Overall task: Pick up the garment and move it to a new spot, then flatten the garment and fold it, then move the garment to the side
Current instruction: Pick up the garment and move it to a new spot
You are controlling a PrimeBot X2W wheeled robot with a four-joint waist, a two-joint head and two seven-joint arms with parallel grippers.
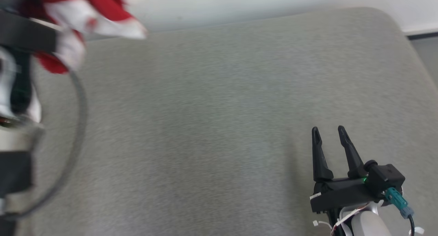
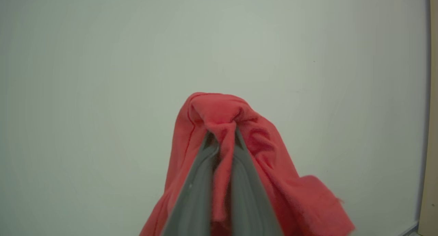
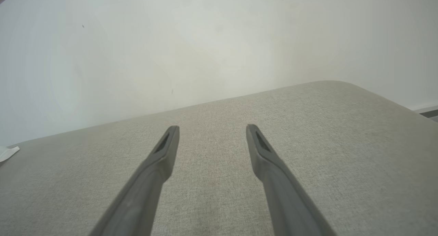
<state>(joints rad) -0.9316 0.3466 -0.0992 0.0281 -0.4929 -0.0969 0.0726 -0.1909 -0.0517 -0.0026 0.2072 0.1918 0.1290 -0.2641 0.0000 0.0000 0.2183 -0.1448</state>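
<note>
Red-and-white fleecy garment hangs clenched in the fingers of the left gripper, above the grey padded bench at its far-left corner. The right gripper has its fingers released. Lower the garment slowly mid-bench, letting the folds spread.

Left end effector fingers closed on red garment, cloth bunched over fingertips, draping down both sides, pale wall beyond
</note>
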